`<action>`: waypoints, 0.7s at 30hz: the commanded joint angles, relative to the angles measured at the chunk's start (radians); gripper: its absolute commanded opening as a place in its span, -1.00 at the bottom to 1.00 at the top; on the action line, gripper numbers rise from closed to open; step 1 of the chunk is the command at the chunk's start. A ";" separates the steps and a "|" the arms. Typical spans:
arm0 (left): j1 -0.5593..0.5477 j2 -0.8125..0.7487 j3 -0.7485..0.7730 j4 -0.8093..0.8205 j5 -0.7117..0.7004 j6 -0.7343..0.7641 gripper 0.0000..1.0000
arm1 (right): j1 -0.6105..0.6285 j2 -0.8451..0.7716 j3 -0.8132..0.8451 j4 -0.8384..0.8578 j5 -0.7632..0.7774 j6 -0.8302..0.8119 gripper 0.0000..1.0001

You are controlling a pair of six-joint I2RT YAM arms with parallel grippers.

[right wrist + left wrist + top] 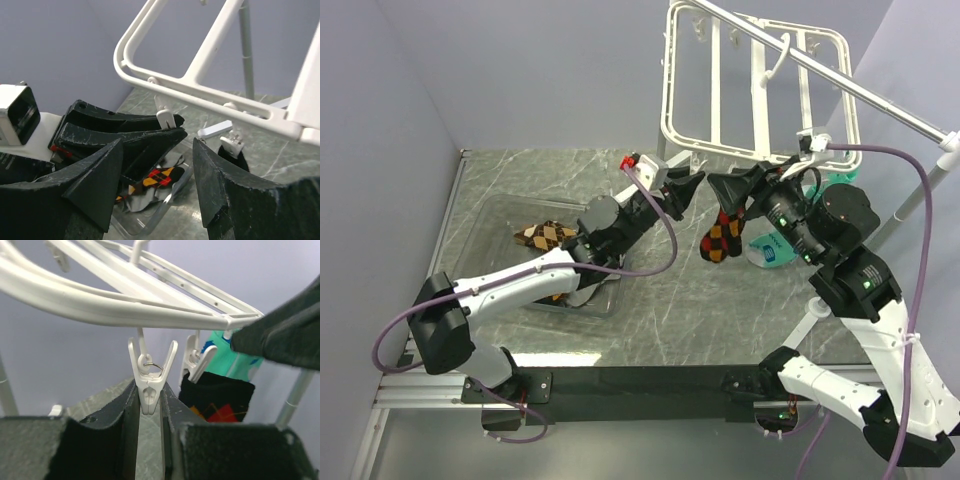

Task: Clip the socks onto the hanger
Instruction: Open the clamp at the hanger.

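Left end effector (150, 388) is pinched almost shut on one white plastic clip (150, 371), with its padded black fingers (120, 412) flanking the clip's lower end. Right end effector (157, 145) gapes wide and holds nothing. Two socks dangle from the white, barred rectangular hanger (666, 90) just beside that clip: one hanging argyle sock (722, 236), soft and diamond-patterned, and one mint-green sock (770, 250) behind it. Several loose argyle and grey socks lie in a clear plastic tray (495, 215) on the grey marbled bench (720, 310).
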 commanded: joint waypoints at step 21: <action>-0.231 0.159 0.025 0.365 -0.574 0.398 -0.93 | 0.002 0.087 0.021 0.059 -0.014 0.059 0.25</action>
